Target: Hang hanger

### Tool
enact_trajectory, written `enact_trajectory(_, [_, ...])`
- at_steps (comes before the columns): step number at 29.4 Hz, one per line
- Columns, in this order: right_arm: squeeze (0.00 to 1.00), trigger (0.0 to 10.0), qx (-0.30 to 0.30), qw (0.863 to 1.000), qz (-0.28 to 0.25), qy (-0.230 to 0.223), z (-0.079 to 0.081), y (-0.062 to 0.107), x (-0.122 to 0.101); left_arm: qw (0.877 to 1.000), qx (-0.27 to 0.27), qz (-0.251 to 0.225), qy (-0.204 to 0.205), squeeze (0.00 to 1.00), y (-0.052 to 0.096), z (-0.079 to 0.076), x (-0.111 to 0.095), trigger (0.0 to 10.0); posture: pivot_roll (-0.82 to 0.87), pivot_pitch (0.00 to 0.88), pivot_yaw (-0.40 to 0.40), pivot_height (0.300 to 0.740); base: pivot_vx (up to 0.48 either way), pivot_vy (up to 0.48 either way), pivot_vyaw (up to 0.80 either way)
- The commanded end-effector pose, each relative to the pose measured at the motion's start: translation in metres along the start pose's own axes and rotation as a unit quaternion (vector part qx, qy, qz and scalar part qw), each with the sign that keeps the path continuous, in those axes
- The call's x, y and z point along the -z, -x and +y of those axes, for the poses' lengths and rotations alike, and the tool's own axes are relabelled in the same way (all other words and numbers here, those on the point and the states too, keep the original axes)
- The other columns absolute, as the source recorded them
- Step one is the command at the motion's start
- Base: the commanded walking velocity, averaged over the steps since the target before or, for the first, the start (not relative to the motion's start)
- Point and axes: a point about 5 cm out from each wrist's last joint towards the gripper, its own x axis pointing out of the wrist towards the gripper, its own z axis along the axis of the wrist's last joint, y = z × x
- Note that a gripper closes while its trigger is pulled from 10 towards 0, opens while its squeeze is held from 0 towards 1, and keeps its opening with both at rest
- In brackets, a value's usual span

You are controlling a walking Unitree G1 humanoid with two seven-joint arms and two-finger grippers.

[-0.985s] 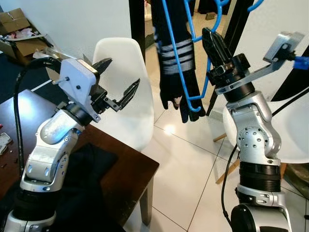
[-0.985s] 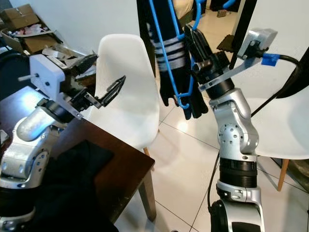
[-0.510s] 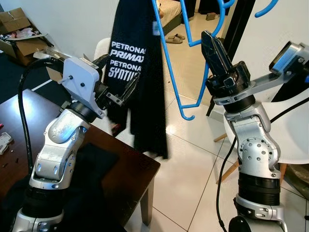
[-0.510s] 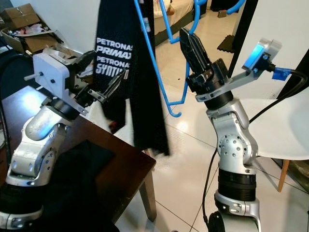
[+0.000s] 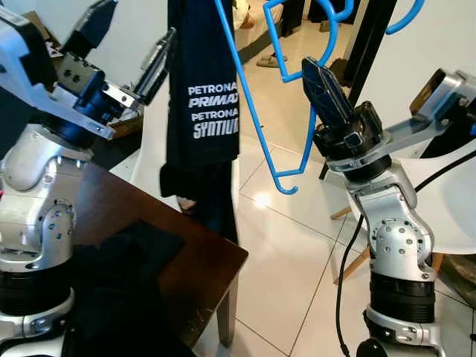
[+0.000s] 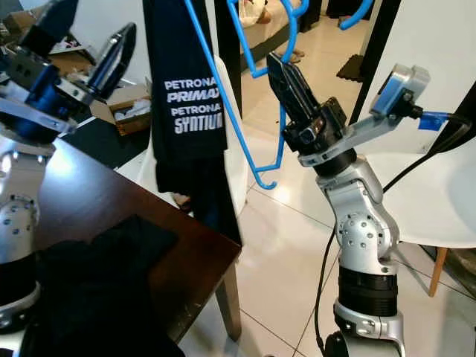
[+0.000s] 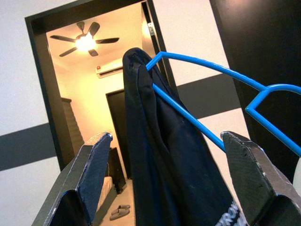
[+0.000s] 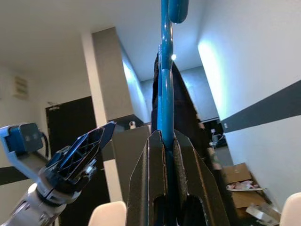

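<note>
Up high, the right gripper (image 5: 316, 74) still pinches the blue hanger (image 5: 245, 97). The left gripper (image 5: 126, 37) has lifted, jaws wide, empty, beside the black shirt (image 5: 204, 97). Hanging comes next.

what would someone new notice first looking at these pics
Probably the bright blue hanger held up in mid-air, with a black printed shirt draped over it, hanging above the edge of the dark wooden table. The right pincer is shut on the hanger's blue wire, while the left pincer is raised beside the shirt with its fingers spread open.
</note>
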Motion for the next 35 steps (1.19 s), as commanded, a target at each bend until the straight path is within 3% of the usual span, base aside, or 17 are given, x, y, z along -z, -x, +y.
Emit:
enact_trajectory(1, [0.0,10.0,-0.038,0.999,-0.009,0.004,0.011,-0.002,-0.005,1.0,0.004,-0.001,-0.013,0.0,-0.001,0.004,-0.005,10.0,0.05,0.105,0.01,0.74,0.0,0.0,0.0])
enact_trajectory(10, [0.0,10.0,-0.09,0.996,0.01,-0.004,0.024,0.002,-0.006,0.999,-0.015,0.022,-0.041,0.0,-0.003,0.014,0.005,10.0,0.05,0.106,0.009,0.74,0.0,0.0,0.0])
enact_trajectory(22, [0.0,10.0,-0.097,0.995,0.012,-0.007,0.028,0.004,-0.006,0.998,-0.036,0.019,-0.044,0.0,-0.009,0.017,0.007,10.0,0.04,0.109,0.016,0.74,0.0,0.0,0.0])
enact_trajectory(26, [0.0,10.0,-0.1,0.995,0.012,-0.009,0.03,0.004,-0.006,0.996,-0.048,0.033,-0.068,0.0,-0.01,0.019,0.011,10.0,0.04,0.107,0.018,0.74,0.0,0.0,0.0])
enact_trajectory(27, [0.0,10.0,-0.1,0.995,0.013,-0.008,0.03,0.005,-0.006,0.995,-0.054,0.039,-0.08,0.0,-0.01,0.02,0.013,9.6,0.04,0.107,0.018,0.74,0.0,0.0,0.0])
enact_trajectory(28, [0.0,10.0,-0.098,0.995,0.013,-0.008,0.03,0.005,-0.006,0.994,-0.056,0.038,-0.082,0.0,-0.01,0.021,0.013,2.1,0.04,0.107,0.018,0.74,0.0,0.0,0.0])
enact_trajectory(29, [0.0,10.0,-0.097,0.995,0.013,-0.007,0.03,0.005,-0.006,0.995,-0.051,0.037,-0.078,0.0,-0.01,0.019,0.013,0.0,0.04,0.107,0.018,0.74,0.0,0.0,0.0])
enact_trajectory(35, [0.0,10.0,-0.094,0.995,0.011,-0.006,0.029,0.005,-0.005,0.997,-0.034,0.037,-0.064,0.0,-0.01,0.014,0.015,0.0,0.04,0.103,0.021,0.74,0.0,0.0,0.0])
